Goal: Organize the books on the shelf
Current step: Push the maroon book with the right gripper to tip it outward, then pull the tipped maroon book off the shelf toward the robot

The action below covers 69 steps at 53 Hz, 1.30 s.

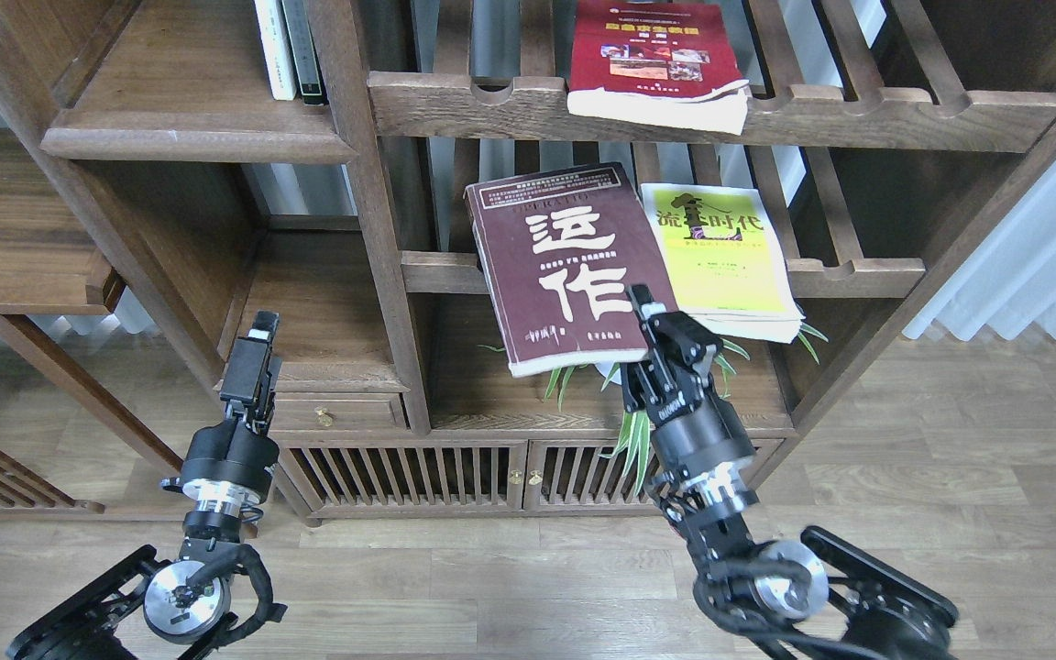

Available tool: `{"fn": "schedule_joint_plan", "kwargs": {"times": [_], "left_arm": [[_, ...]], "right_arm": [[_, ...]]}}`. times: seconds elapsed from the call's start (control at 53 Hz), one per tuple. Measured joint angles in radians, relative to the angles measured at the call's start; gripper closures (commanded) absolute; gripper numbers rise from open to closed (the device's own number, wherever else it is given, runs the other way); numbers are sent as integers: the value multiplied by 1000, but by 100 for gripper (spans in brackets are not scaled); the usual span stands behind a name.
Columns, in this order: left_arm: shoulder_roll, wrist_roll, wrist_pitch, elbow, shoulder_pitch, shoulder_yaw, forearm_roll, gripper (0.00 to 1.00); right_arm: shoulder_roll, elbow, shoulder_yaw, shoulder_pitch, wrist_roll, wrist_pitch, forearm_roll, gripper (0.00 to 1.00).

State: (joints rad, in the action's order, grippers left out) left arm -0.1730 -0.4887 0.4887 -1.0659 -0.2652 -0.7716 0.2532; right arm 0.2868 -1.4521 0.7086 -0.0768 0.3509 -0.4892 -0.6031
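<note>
The dark maroon paperback with big white Chinese characters (569, 266) is hanging out past the front rail of the middle slatted rack (849, 272), cover up, its long axis running front to back and slanting slightly left toward the top. Its near right corner is sitting clamped in the right pincer (645, 307), whose black arm is reaching up from the lower right, wrist angled left. Just beside it, the yellow-green paperback with a white border (720, 252) is lying flat on the same rack. The red paperback with small photos (652, 55) is resting on the upper slatted rack (904, 115). The solid dark-brown wooden shelf board (189, 101) is carrying slim white and dark volumes (285, 46). A green spider plant (638, 431) is showing below. The left pincer (258, 335) is pointing upward, well apart from the books; whether its fingers are apart I cannot tell.
</note>
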Motion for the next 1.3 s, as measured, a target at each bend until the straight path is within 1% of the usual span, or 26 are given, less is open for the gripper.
{"fn": "schedule_joint_plan", "kwargs": {"times": [0.094, 0.264, 0.396, 0.491, 0.604, 0.774, 1.095, 1.303], "left_arm": [[-23, 0, 0, -16, -1, 33, 8, 17], [-97, 0, 0, -72, 5, 105, 47, 17], [-159, 0, 0, -137, 1, 165, 87, 18], [-188, 11, 0, -163, -4, 194, 100, 18], [-206, 22, 0, -185, -11, 220, 107, 23], [-249, 29, 0, -214, -16, 267, 109, 22], [-250, 30, 0, -223, -49, 327, 110, 23], [-249, 30, 0, -225, -53, 337, 110, 24]], "right_arm": [[7, -27, -3, 32, -1, 0, 31, 97], [7, -45, -5, 52, -4, 0, 65, 97], [-1, -46, -37, 49, -15, 0, 81, 97], [-2, -47, -79, 45, -21, 0, 98, 97], [-7, -40, -100, 51, -24, 0, 112, 97], [-45, -36, -104, 57, -41, 1, 117, 97], [-148, 34, -130, 53, -68, 1, 128, 96], [-165, 63, -120, 58, -71, 1, 130, 96]]}}
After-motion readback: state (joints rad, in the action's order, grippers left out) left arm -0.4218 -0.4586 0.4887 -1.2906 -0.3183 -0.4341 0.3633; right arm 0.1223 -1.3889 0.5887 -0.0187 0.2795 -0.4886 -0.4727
